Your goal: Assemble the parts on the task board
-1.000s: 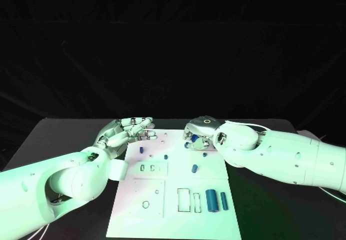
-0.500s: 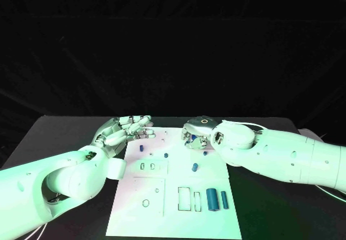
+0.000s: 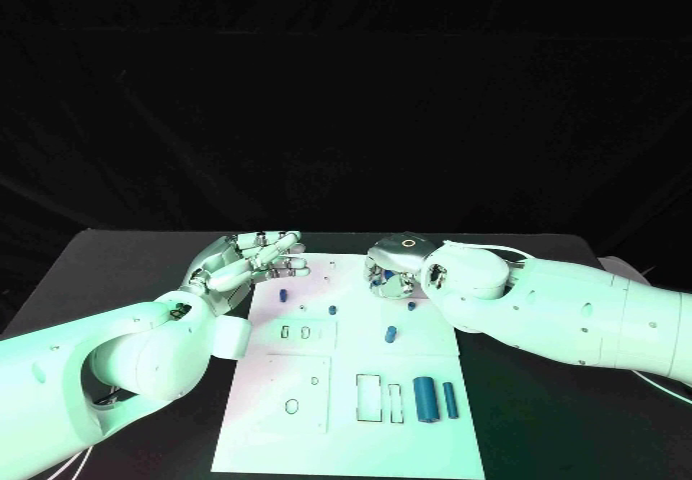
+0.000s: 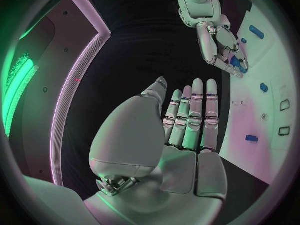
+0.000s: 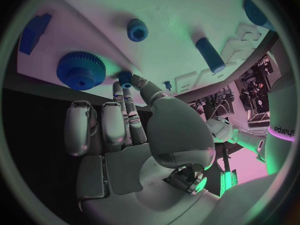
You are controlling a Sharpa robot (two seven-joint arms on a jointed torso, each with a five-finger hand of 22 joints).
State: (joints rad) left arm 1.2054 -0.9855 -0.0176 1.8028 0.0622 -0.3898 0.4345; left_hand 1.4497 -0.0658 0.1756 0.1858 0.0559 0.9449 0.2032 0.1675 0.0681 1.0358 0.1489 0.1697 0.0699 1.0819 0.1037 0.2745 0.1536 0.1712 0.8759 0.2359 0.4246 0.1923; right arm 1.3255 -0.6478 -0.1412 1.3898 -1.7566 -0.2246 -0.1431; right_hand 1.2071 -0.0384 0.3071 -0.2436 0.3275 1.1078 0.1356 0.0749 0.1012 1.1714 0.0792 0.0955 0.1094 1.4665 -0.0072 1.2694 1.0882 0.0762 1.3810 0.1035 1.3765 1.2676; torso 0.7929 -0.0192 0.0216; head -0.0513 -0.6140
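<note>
Small blue gear is sitting pinched at the right hand's [image 3: 398, 270] fingertips, over the white task board's [image 3: 351, 430] far end; left hand [image 3: 248, 262] is hovering alongside, fingers straight, empty.

- You are looking at a black table [image 3: 130, 270] carrying the work; it is running out to both sides and past the far end of the board.
- The white board [image 3: 289, 440] is lying flat on the table, about midway between its sides, with its long side running away from you.
- The board's near end is sitting close to the table's near edge, and its far end is reaching about level with both hands.
- Dark tabletop is showing as a strip to the left of the board and as a wider strip to its right [image 3: 534, 420].
</note>
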